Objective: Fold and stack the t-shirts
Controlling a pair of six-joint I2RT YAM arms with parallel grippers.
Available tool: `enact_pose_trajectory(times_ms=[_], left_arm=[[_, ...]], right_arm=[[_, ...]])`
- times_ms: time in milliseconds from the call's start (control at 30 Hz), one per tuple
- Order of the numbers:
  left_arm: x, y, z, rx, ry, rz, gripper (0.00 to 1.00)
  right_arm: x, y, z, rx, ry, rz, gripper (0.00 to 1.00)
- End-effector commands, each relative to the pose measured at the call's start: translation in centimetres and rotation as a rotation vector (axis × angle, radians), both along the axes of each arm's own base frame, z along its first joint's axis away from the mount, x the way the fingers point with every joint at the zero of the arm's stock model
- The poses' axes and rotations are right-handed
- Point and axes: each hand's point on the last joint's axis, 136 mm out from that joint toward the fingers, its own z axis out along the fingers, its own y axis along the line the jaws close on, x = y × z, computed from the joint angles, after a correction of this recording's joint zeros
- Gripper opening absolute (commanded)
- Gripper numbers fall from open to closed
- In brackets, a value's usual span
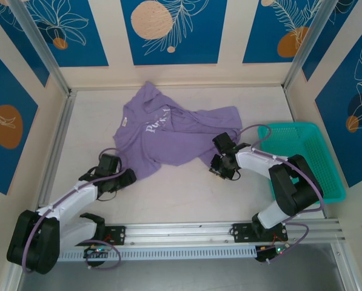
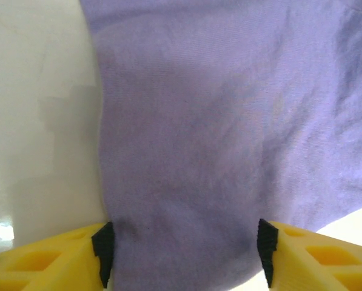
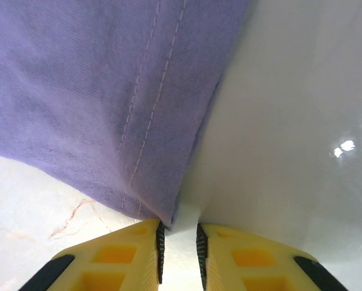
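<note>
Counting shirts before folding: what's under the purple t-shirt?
White tabletop shows at the edges of the crumpled lavender cotton t-shirt; its layers overlap, so anything beneath is covered.

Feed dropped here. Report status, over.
Left gripper open, straddling t-shirt edge. Right gripper barely open at hem corner. T-shirt crumpled, unfolded. Basket off right, nothing blocking.

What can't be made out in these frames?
- Top view: the white lettering on the lavender-purple cotton t-shirt is creased and too small to read.
- Right wrist view: whether the right gripper, nearly closed, pinches the hem corner.
- Left wrist view: whether the open left gripper touches the cloth.
</note>
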Motion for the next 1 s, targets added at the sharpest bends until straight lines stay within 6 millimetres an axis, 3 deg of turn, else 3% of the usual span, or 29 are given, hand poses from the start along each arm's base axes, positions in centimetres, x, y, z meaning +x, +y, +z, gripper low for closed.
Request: enact_pose_trajectory(times_ms=[0, 467, 667, 767, 967], left_arm=[[-0.4, -1.7, 0.3, -0.038, 0.005, -0.089, 0.75], [-1.0, -0.9, 1.1, 0.050, -0.030, -0.105, 0.77], [-1.0, -1.0, 1.1, 0.049, -0.033, -0.108, 0.80], [-1.0, -0.9, 1.2, 0.052, -0.035, -0.108, 0.79], [-1.0, -0.9, 1.2, 0.050, -0.036, -0.107, 0.69]], right_arm=[[3.3, 1.0, -0.4, 0.017, -0.112, 0.009, 0.26], [0.9, 0.6, 1.0, -0.002, -0.118, -0.003, 0.27], [1.0, 0.4, 1.7, -0.006, -0.136, -0.004, 0.27], [1.0, 0.1, 1.3, -0.025, -0.107, -0.012, 0.28], [1.3, 0.2, -0.1, -0.042, -0.067, -0.011, 0.27]])
